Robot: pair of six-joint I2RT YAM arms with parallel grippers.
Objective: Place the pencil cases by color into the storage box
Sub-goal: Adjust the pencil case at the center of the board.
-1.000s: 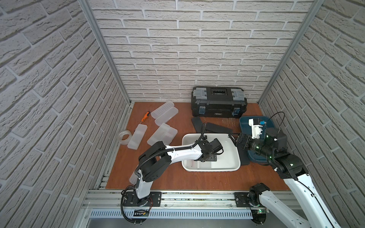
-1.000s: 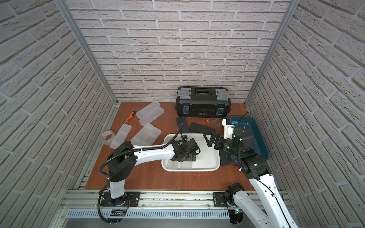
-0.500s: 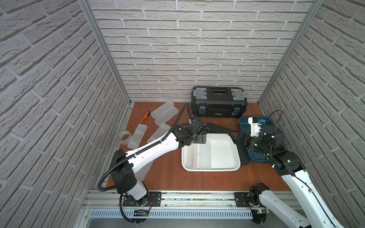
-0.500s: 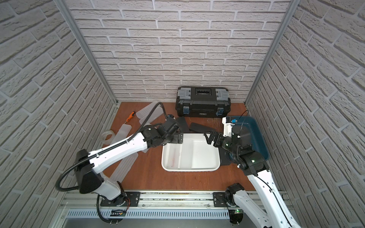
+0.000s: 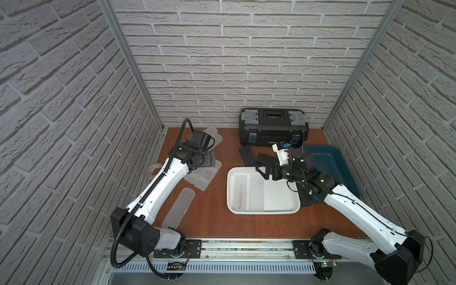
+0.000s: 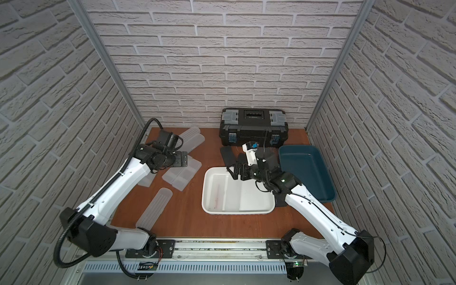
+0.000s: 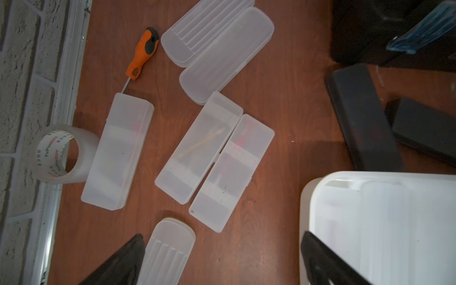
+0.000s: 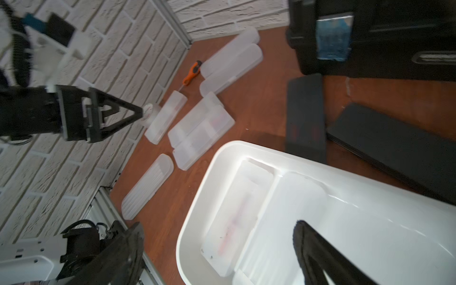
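Several frosted white pencil cases (image 7: pixel 197 148) lie loose on the left of the table, a ribbed one (image 5: pixel 179 209) nearest the front. My left gripper (image 5: pixel 209 160) (image 7: pixel 222 266) hovers open above them, holding nothing. The white storage box (image 5: pixel 228 195) (image 6: pixel 204 195) in the middle has frosted cases (image 8: pixel 234 222) lying inside it. My right gripper (image 5: pixel 265 171) (image 8: pixel 219 256) hangs open and empty over the middle of the box's back edge. Black pencil cases (image 5: pixel 246 154) (image 8: pixel 304 116) lie on the table behind the box, and another is partly hidden under my right arm.
A black toolbox (image 5: pixel 272 130) stands against the back wall. A dark blue tub (image 5: pixel 330 167) sits at the right. An orange-handled screwdriver (image 7: pixel 143 51) and a clear tape roll (image 7: pixel 59 155) lie by the left wall, beside the frosted cases.
My left arm has pulled out of the white box and swung back left over the loose frosted cases. The right gripper has moved left from the box's far right corner to the middle of its back edge.
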